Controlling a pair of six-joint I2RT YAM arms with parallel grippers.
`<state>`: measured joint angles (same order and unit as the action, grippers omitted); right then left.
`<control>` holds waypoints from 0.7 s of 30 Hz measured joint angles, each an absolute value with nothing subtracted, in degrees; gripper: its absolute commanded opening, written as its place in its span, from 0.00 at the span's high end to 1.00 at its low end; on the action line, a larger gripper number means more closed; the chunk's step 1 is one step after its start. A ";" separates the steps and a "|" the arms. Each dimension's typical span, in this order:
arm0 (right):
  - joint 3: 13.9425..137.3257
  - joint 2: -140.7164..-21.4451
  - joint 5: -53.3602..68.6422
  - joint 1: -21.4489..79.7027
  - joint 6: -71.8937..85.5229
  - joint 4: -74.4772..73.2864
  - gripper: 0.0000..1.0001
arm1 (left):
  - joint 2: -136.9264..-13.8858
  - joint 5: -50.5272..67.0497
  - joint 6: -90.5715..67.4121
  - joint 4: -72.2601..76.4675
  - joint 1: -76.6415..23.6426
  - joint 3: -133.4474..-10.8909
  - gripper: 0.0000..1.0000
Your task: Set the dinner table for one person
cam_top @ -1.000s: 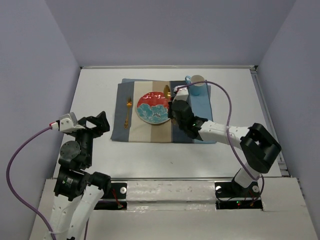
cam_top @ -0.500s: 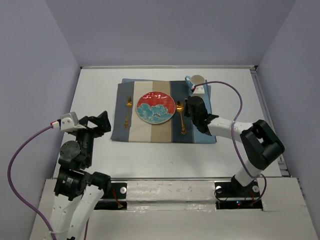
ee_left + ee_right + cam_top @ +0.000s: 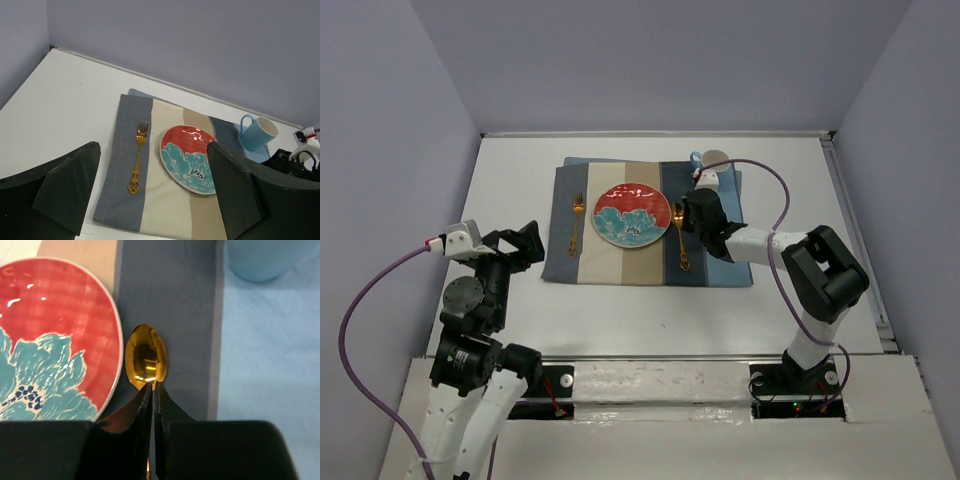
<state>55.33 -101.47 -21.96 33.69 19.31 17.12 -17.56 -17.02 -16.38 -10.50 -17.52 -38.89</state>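
Here the right arm's fingers (image 3: 127, 420) have come back over the slim gold metal spoon (image 3: 145, 357). Half a second earlier they stood slightly to the right, above the dark stripe. They are now pressed almost together, with their tips at the neck of the spoon's bowl. No grip on the spoon can be made out, and it lies flat. It rests on the dark stripe of the striped blue, beige and grey cloth placemat (image 3: 640, 262), just beside the right edge of the round red-and-teal flowered plate (image 3: 631, 214). That is much where it lay half a second ago.

The gold fork (image 3: 576, 222) lies left of the plate, and the light-blue ceramic mug (image 3: 257, 132) stands at the mat's far right corner. The mat sits toward the far middle of the large matte-white rectangular worktop (image 3: 520, 180).

The left arm's fingers (image 3: 65, 185) are spread wide and hold nothing, near the worktop's left edge.

The setting looks essentially laid. The return to the spoon is probably a last straightening touch.
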 measured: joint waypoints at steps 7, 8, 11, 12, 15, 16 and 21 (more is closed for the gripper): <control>55.77 -102.89 -17.93 33.71 21.23 13.41 0.70 | -17.91 -16.73 -16.38 -10.48 -17.52 -38.89 0.01; 55.75 -103.02 -17.61 33.71 21.50 12.95 0.70 | -17.91 -16.67 -16.38 -10.48 -17.52 -38.89 0.01; 55.66 -103.59 -17.10 33.98 22.11 12.12 0.70 | -17.98 -16.51 -16.38 -10.46 -17.52 -38.89 0.01; 55.55 -103.83 -17.04 34.22 22.28 11.77 0.70 | -18.02 -16.47 -16.38 -10.46 -17.52 -38.89 0.01; 55.48 -104.44 -17.04 35.38 22.35 10.72 0.73 | -18.20 -16.43 -16.38 -10.48 -17.52 -38.89 0.01; 55.48 -104.75 -17.06 35.77 22.35 10.48 0.73 | -18.20 -16.38 -16.38 -10.48 -17.52 -38.89 0.01; 56.10 -106.04 -18.37 36.56 22.50 9.74 0.80 | -18.20 -16.21 -16.38 -10.46 -17.52 -38.89 0.01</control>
